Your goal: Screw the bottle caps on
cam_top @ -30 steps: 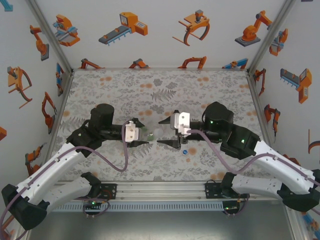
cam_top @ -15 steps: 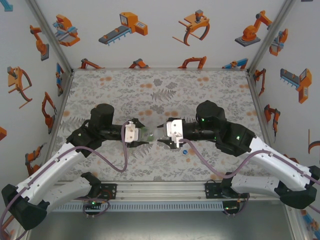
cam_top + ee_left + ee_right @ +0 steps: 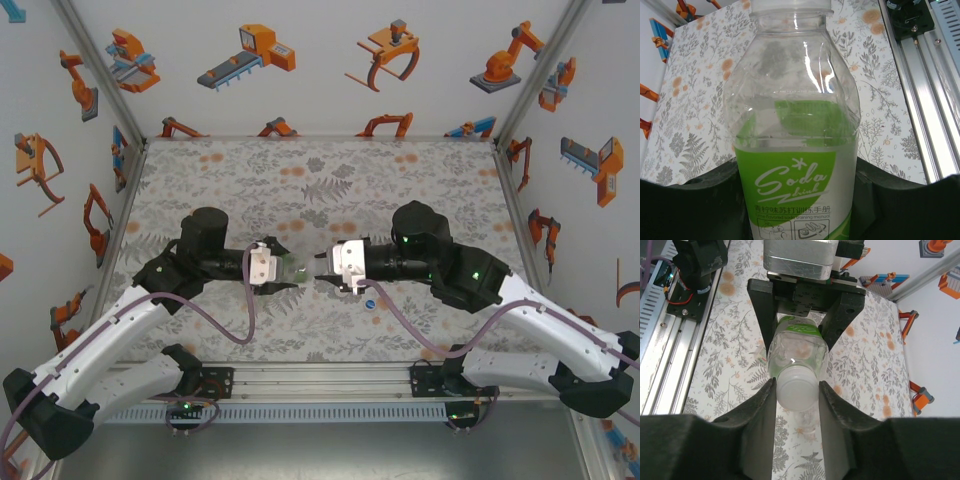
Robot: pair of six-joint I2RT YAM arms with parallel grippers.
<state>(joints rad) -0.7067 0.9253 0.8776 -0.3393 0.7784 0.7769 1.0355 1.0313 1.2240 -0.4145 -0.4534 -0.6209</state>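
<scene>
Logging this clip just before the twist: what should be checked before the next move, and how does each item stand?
1. Hold of the left gripper on the bottle: ok, shut on it.
2. Grip of the right gripper on the white cap, pinched from both sides: ok.
3. Cap sitting at the bottle's neck: ok.
4. Threads engaged, cap square to the neck: cannot tell.
5. Spare blue cap lying on the table, apart from both grippers: ok.
</scene>
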